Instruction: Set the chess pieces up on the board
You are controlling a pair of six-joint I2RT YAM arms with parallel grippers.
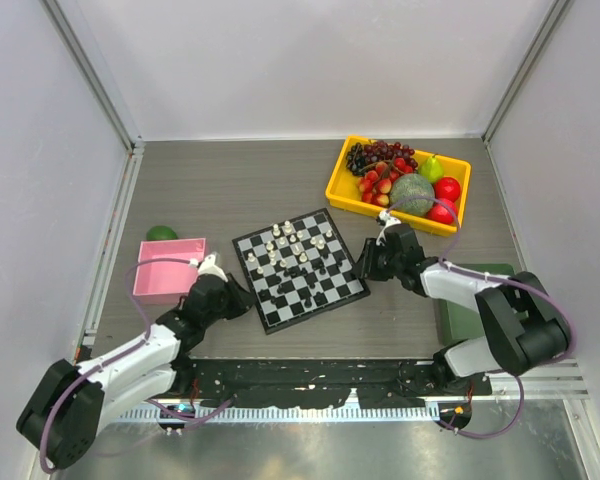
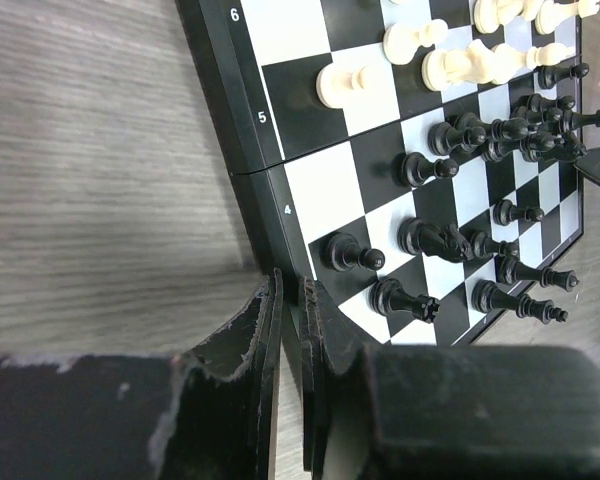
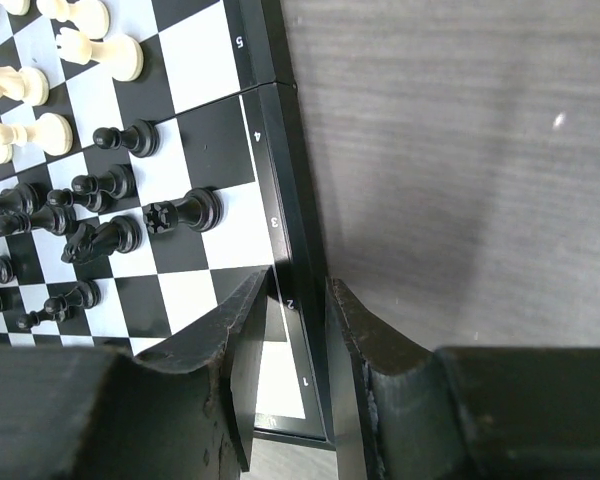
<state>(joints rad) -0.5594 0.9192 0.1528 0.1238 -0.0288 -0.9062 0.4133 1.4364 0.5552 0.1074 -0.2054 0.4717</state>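
Black-fingered, the left gripper (image 2: pixel 292 310) and the right gripper (image 3: pixel 298 300) are each clamping an opposite edge of the board (image 1: pixel 330 290), seemingly steadying it, with letting go and sorting the jumbled chess pieces (image 1: pixel 295 255) likely coming next.

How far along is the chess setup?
Little looks done: white pieces and black pieces cluster on the board, not in home rows. No piece is in hand; the left gripper is shut at one rim, the right gripper pinches the other. Nearly all remain to place.
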